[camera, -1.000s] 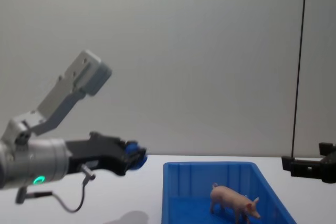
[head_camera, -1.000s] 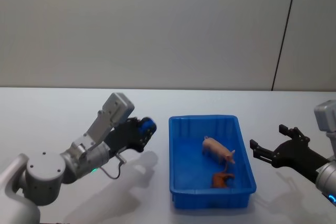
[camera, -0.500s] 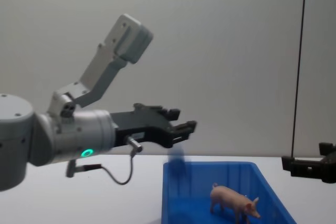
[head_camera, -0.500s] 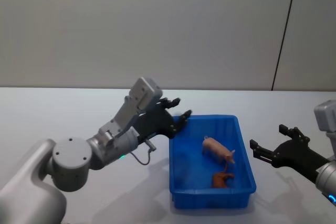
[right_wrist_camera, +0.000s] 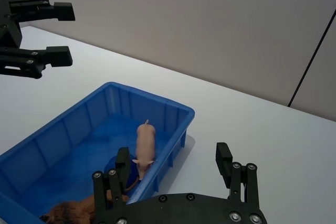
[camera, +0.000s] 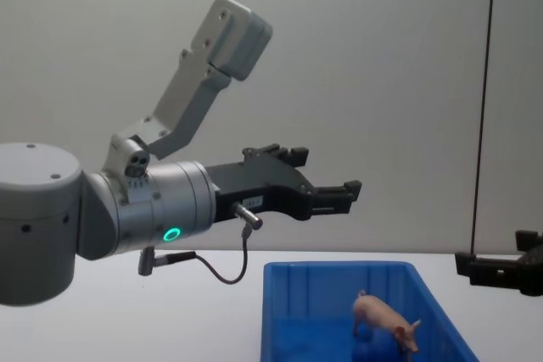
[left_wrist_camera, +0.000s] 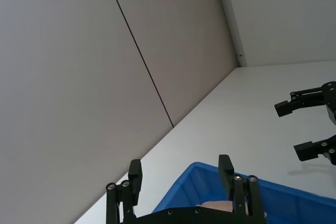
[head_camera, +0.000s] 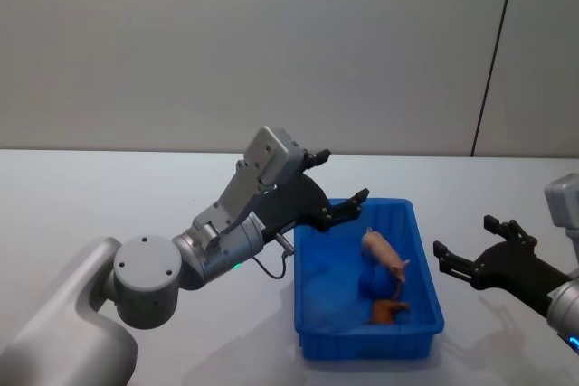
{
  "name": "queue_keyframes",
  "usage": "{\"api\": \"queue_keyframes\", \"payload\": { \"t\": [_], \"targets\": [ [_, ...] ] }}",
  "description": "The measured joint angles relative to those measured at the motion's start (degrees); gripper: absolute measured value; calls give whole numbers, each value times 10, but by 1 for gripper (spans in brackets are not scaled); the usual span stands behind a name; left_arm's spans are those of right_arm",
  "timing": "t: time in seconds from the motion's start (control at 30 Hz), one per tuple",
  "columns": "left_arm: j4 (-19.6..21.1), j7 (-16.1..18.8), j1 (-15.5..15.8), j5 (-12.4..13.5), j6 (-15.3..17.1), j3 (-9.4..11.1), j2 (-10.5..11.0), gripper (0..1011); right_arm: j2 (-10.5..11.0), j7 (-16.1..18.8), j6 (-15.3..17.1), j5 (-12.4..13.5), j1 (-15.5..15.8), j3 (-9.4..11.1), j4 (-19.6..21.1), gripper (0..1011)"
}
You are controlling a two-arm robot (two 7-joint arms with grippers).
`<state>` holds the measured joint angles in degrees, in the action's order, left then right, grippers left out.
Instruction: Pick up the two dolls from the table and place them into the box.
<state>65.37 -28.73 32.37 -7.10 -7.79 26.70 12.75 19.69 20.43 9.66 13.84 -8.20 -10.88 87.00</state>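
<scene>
The blue box point(head_camera: 306, 314) stands on the white table point(head_camera: 109, 196). Inside it the pale-pink pig doll point(head_camera: 384, 253) stands beside the dark-blue doll point(head_camera: 372, 280), touching it. My left gripper point(head_camera: 342, 178) hangs open and empty above the box's far left corner. In the chest view the left gripper point(camera: 327, 174) is well above the box rim point(camera: 339, 268) and the pig point(camera: 386, 318). My right gripper point(head_camera: 466, 264) stays open and empty just right of the box. The right wrist view looks past the right gripper point(right_wrist_camera: 173, 156) at the pig point(right_wrist_camera: 144, 142) and the dark-blue doll point(right_wrist_camera: 116, 169).
A small brown figure point(head_camera: 387, 311) lies in the box's near right corner. A grey wall with a dark vertical seam point(head_camera: 493, 51) rises behind the table. Bare tabletop stretches to the left of the box point(head_camera: 136, 187).
The left gripper carried the dark-blue doll rightward and up over the box, then opened. The doll fell in beside the pig, which shifted slightly. The right arm stayed still.
</scene>
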Motion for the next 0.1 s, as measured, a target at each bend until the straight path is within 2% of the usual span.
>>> {"api": "queue_keyframes", "payload": {
  "t": [0.1],
  "targets": [
    [7,4,-4,-2,0,1,2,953,0,0,0,0,0,0,0,1001]
  ]
}}
